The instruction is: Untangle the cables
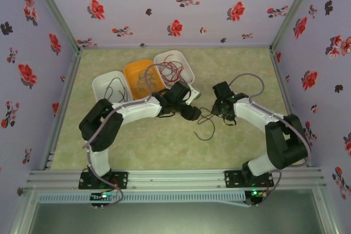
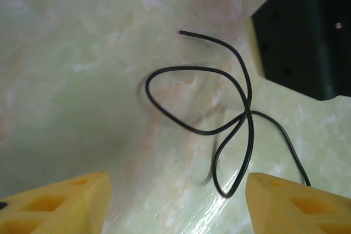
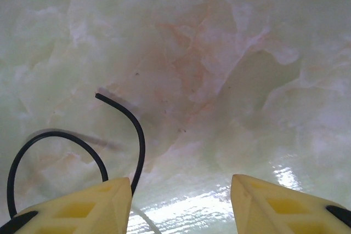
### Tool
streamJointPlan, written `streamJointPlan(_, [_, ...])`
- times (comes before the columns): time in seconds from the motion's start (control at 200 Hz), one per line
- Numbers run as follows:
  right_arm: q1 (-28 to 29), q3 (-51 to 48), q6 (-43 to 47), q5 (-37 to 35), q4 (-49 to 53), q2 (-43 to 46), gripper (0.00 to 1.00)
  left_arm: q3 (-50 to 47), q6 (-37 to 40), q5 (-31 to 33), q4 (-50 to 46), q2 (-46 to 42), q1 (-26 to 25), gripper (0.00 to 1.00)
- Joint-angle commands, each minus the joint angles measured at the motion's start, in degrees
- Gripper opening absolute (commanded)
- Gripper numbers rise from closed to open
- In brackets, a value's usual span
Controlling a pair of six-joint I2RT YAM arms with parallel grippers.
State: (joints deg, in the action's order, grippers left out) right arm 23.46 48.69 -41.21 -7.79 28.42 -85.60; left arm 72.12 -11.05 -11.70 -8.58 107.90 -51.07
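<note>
The cables on the table are thin black wires (image 1: 204, 120) lying loose between my two grippers. In the left wrist view a black cable (image 2: 249, 114) forms crossed loops on the marble surface. My left gripper (image 2: 175, 193) (image 1: 192, 113) is open just short of it, and the lowest loop lies next to the right finger (image 2: 299, 201) without being pinched. In the right wrist view my right gripper (image 3: 181, 193) (image 1: 222, 108) is open. A black cable end (image 3: 141, 141) curves down along the inner edge of its left finger (image 3: 77, 206). Nothing is between the jaws.
Three bins stand at the back: a white one (image 1: 104, 83) with black wire, an orange one (image 1: 137, 68), and a white one (image 1: 187, 69) with red wire. The right arm's dark body (image 2: 307, 31) sits close beyond the loops. Flowered walls enclose the table.
</note>
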Motion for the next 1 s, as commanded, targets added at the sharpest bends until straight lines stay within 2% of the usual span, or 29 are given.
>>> streamJointPlan(0.0, [-0.8,0.5,-0.9,3.4,-2.4,-2.3,0.52,2.8,2.8,-3.2,1.0,2.8,-0.4,0.66])
streamJointPlan(0.28, [-1.3,1.6,-1.2,5.0,-4.3,-6.9,0.50,5.2,5.8,-5.1,-1.2,7.1,-2.0,0.65])
streamJointPlan(0.61, [-1.4,1.1,-1.5,4.8,-4.5,-7.8,0.48,6.8,5.9,-5.1,-1.8,9.5,-2.9,0.63])
streamJointPlan(0.995, [-1.4,1.2,-1.5,4.5,-3.6,-7.1,0.45,0.6,8.4,-6.1,1.9,3.4,-2.9,0.63])
